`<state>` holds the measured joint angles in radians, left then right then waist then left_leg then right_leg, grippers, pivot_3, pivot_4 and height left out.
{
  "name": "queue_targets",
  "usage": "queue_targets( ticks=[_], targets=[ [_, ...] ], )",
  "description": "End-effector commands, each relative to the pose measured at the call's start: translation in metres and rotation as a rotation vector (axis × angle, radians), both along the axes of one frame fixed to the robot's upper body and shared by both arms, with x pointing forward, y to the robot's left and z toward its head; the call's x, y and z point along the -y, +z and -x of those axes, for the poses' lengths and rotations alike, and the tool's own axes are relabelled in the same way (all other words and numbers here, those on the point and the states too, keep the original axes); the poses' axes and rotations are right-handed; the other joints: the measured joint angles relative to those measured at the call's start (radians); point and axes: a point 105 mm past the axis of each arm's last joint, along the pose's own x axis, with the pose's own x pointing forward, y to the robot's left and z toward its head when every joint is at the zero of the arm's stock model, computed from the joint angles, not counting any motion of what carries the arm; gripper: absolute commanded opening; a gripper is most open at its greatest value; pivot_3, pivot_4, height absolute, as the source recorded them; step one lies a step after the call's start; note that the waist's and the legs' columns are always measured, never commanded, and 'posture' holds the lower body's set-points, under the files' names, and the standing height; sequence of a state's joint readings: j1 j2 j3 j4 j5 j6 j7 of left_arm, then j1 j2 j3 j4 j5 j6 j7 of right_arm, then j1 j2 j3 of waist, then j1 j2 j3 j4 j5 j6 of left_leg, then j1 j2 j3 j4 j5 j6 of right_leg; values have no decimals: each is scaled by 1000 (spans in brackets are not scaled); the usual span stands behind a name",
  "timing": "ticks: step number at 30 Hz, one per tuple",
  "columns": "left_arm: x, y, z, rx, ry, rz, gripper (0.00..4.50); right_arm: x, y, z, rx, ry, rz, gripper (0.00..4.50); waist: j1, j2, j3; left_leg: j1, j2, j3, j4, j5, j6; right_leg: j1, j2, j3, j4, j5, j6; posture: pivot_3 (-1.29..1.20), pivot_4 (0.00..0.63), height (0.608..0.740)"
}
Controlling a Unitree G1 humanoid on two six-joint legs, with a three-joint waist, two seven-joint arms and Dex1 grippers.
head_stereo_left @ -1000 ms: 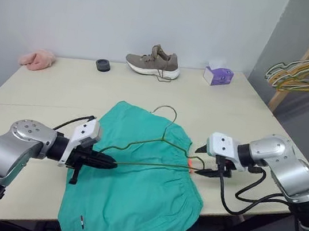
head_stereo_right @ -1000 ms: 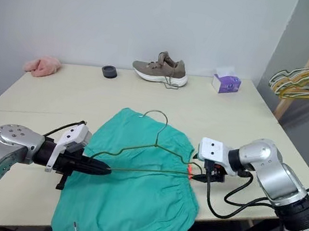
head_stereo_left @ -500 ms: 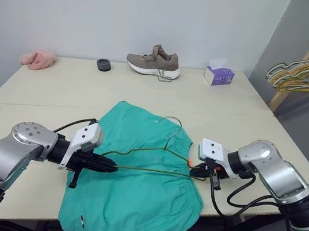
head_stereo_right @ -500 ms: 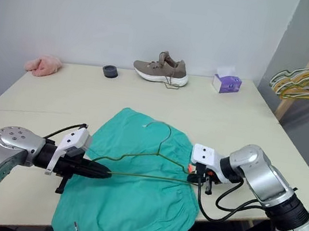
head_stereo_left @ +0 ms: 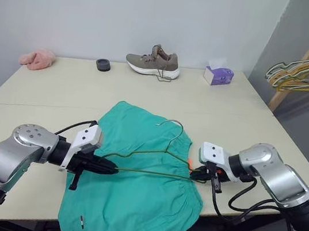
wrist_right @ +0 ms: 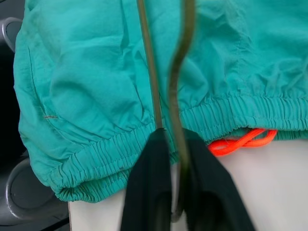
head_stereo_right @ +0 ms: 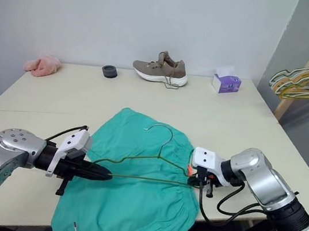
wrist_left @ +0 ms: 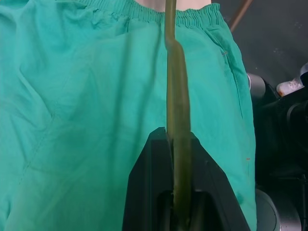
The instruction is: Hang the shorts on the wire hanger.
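You have a pale beige counter in front of you, made of two tops with a seam running across its left part. Take the grey-brown sneaker at the far edge as your marker: it lies on its sole, laces trailing toward you. Just left of the sneaker sits a small dark round object. Well left of that you see a pink fluffy item. Right of the sneaker stands a purple tissue box. Far right of the sneaker, off the counter, coloured hangers hang bunched on a wooden rack.
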<state>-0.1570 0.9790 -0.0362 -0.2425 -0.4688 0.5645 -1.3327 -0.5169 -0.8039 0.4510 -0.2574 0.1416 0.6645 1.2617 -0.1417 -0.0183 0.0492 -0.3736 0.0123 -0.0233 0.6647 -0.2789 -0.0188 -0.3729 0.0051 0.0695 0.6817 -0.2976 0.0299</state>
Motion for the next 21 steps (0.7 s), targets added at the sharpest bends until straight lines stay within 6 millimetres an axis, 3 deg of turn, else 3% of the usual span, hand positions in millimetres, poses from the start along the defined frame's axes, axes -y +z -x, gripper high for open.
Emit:
queue_targets(
  ticks=[1, 3, 15, 18, 21],
  targets=[
    [3, 9, -2, 49, -15, 16, 0, 0, 10, 0, 31, 3, -12, 1677, 0, 0, 0, 0, 0, 0, 0, 0, 0, 0, 0, 0, 0, 0, 0, -132, 0, 740],
    [4, 10, -2, 54, -17, 17, 0, 2, 9, 0, 28, -3, 2, 2391, 0, 0, 0, 0, 0, 0, 0, 0, 0, 0, 0, 0, 0, 0, 0, -132, 0, 740],
    [5, 12, -2, 64, -28, 11, 0, -10, -6, -13, 8, -48, 35, 2391, -1, 0, 0, 0, 0, 0, 0, 0, 0, 0, 0, 0, 0, 0, 0, -128, 0, 740],
    [5, 12, -2, 66, -27, 7, 0, -12, -6, -14, -4, -50, 26, 1794, 0, 0, 0, 0, 0, 0, 0, 0, 0, 0, 0, 0, 0, 0, 0, -121, 0, 740],
    [5, 12, -2, 69, -26, 6, 0, -13, -6, -11, -14, -40, 23, 752, 0, 0, 0, 0, 0, 0, 0, 0, 0, 0, 0, 0, 0, 0, 0, -121, 0, 740]
  ],
)
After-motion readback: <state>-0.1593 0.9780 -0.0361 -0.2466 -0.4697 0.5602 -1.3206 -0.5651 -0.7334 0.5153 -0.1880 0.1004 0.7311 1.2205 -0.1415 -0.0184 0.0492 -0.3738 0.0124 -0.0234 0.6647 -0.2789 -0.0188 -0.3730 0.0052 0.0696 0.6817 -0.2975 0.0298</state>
